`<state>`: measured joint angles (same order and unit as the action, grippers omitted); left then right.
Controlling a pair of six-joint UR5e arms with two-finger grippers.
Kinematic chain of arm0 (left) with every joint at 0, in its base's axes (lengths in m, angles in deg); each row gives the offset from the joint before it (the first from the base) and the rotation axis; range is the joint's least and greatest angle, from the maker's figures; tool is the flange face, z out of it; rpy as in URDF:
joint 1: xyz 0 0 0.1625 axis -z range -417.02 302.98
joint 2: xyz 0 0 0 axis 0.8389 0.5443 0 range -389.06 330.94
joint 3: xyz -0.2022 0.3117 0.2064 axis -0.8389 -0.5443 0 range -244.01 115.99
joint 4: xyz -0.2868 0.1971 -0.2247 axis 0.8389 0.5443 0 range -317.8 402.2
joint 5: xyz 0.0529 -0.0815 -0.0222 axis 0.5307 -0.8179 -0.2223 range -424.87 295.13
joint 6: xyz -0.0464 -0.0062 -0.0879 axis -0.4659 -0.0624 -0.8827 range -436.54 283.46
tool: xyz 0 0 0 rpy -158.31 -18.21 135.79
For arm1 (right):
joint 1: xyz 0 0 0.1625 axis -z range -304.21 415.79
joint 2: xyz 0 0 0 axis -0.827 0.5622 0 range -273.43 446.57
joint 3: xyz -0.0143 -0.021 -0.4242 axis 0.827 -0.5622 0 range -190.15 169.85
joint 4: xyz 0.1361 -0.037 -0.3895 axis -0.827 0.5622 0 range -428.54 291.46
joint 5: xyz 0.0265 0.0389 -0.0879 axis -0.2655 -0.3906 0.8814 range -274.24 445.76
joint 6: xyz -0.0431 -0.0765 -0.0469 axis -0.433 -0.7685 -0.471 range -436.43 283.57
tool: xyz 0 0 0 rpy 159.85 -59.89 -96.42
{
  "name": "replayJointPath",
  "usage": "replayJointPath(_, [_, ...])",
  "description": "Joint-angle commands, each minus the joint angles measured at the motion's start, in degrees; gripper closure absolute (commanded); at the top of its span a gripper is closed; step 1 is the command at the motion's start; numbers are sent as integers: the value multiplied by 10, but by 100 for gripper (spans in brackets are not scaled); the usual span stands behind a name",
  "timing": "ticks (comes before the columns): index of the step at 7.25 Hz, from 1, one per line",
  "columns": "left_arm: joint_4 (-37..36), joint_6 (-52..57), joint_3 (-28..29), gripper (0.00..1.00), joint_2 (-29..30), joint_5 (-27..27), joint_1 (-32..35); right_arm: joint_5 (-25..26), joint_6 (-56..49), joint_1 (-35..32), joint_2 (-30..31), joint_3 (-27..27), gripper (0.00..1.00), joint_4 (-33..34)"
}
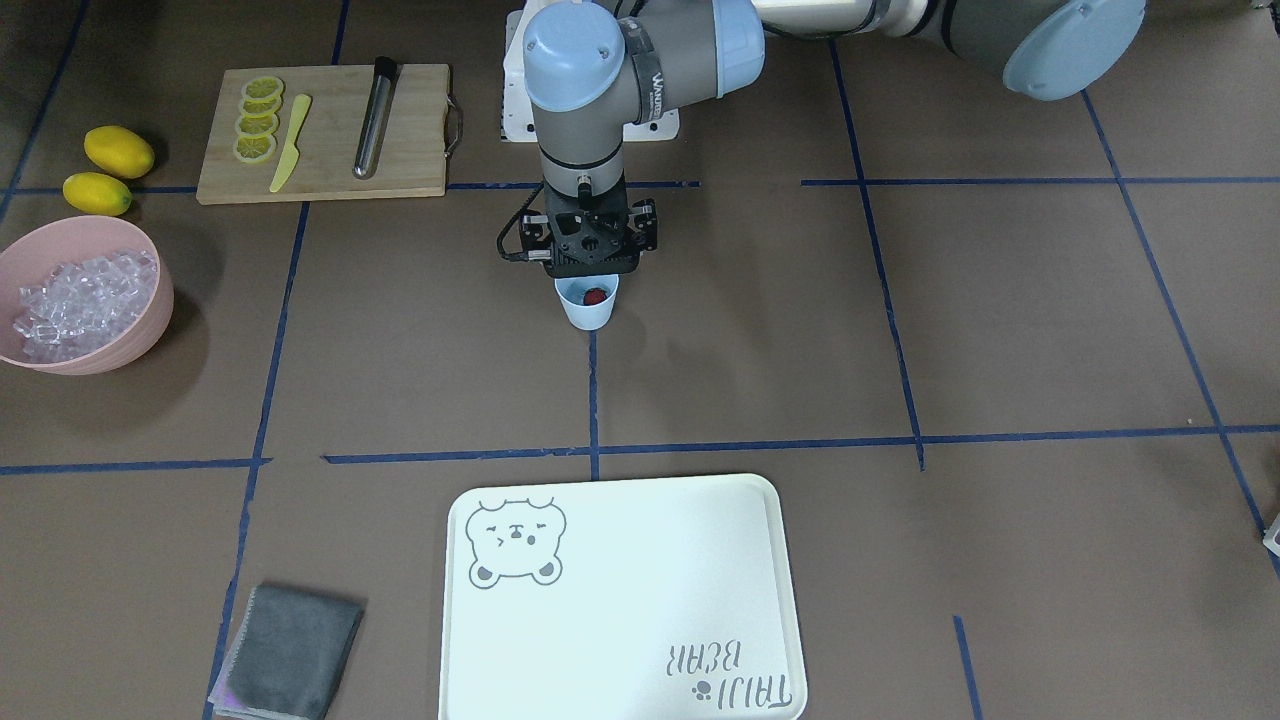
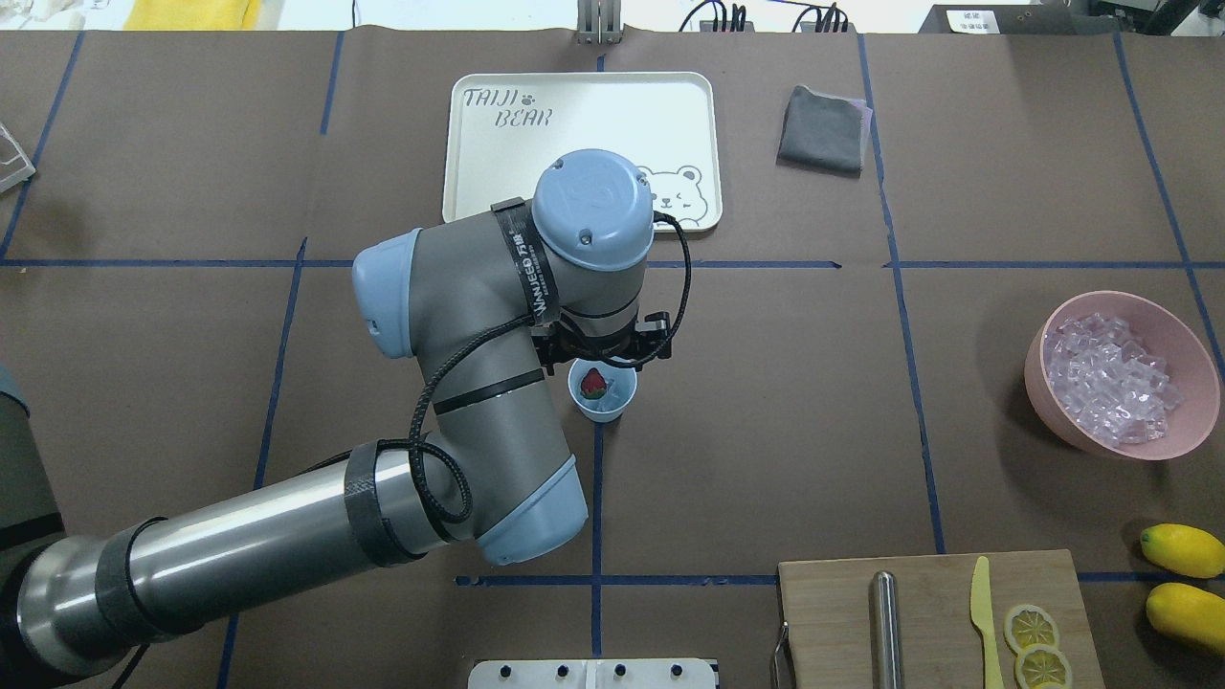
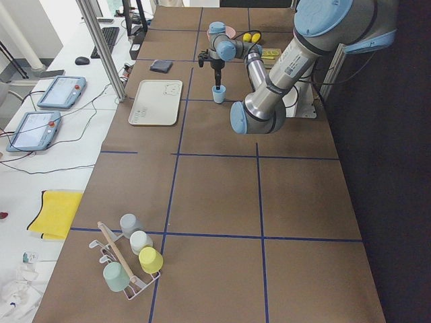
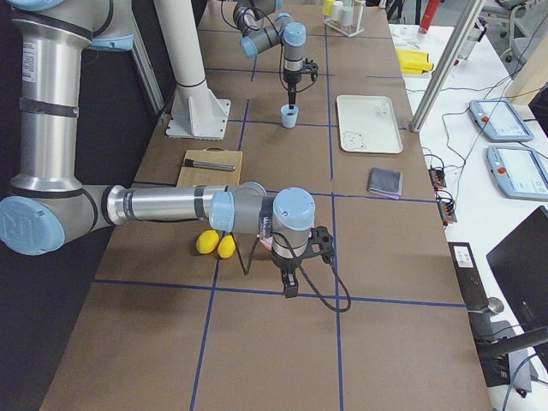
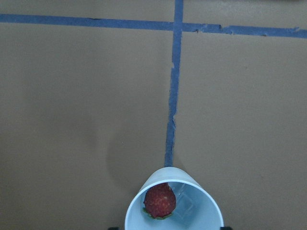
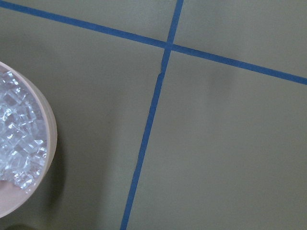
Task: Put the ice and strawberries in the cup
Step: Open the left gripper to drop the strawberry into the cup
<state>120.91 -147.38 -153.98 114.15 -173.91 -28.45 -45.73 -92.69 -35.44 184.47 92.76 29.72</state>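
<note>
Your left gripper (image 1: 590, 262) hovers over the smooth, tapered pale blue cup (image 1: 588, 316), its open top visible; a bumpy red strawberry (image 5: 159, 200) sits inside. Overhead, glassy ice (image 2: 1110, 378) fills a rounded pink bowl (image 2: 1198, 383) at three o'clock on the brown, blue-taped table (image 2: 766, 411).

Left arm (image 2: 287, 545): silver and grey tubular links, pale blue joint caps (image 2: 593, 206), a black cable (image 2: 686, 277) looped alongside under black straps (image 2: 368, 507), white lettering on a black wrist band (image 2: 531, 268), and a black left pincer (image 1: 588, 262).
</note>
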Motion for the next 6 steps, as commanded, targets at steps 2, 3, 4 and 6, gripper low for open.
replayJointPath(2, [-14, 178, -132, 0, -153, -47, 74, -1, 0, 0, 1, -3, 0, 0])
replayJointPath(3, [-15, 257, -142, 0, -192, -102, 136, -1, 0, 0, 5, -3, 0, 0])
replayJointPath(4, [-15, 323, -143, 0, -227, -134, 193, -1, 0, 0, 5, -3, 0, 0])
replayJointPath(6, [-14, 452, -144, 0, -308, -166, 281, -1, 4, 0, 5, -4, 0, 0])
